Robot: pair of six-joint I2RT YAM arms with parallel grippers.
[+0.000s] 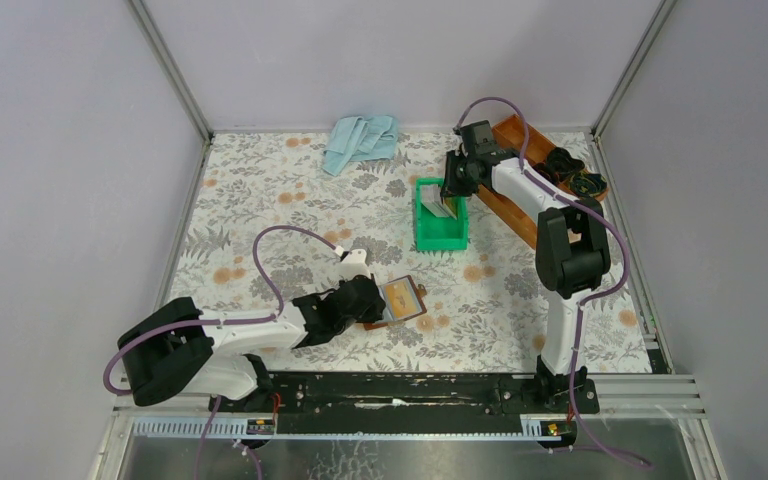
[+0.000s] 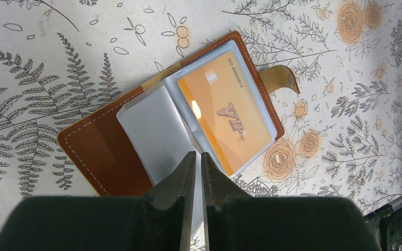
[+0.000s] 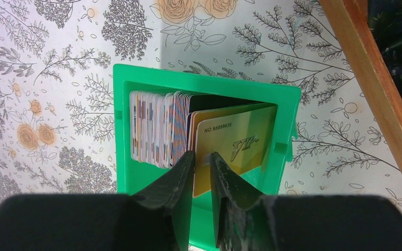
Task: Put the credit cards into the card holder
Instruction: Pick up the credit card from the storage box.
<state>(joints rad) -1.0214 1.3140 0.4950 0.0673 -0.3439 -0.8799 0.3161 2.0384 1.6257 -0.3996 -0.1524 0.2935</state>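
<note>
The card holder [image 1: 407, 299], a brown leather wallet [image 2: 99, 151] with a snap tab, lies open on the floral table. An orange VIP card [image 2: 225, 110] sits in one of its clear sleeves. My left gripper [image 2: 194, 153] is shut on the edge of another clear sleeve [image 2: 152, 130]; it shows in the top view [image 1: 382, 302] too. My right gripper [image 3: 202, 152] hangs over the green bin [image 3: 123, 130]. Its jaws stand a narrow gap apart, straddling the near edge of a leaning gold VIP card [image 3: 235, 141]. Several more credit cards [image 3: 154, 128] stand packed in the bin.
The green bin [image 1: 440, 243] sits mid-table, right of centre. An orange-brown wooden tray [image 1: 513, 128] with dark objects [image 1: 570, 170] lies beside it at the back right, its edge close to my right gripper [image 1: 452, 190]. A light blue cloth [image 1: 360, 140] lies at the back.
</note>
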